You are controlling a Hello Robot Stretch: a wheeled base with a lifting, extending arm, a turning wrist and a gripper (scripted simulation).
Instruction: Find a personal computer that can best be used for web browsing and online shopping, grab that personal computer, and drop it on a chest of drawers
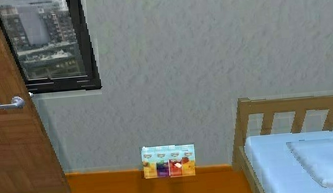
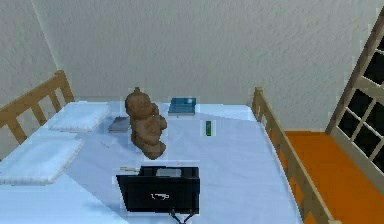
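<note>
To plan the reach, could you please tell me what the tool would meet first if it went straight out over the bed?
Probably the black laptop at the near edge of the bed; the brown teddy bear sits beyond it. Depth is unclear, so it may pass the laptop's right side.

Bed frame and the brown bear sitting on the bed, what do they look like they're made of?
Bed frame: pale wood with a matte finish, going by its tan colour and slatted rails. Bear: probably plush fabric, given the soft, rounded brown shape, though its smooth look leaves a hard figurine possible.
</note>
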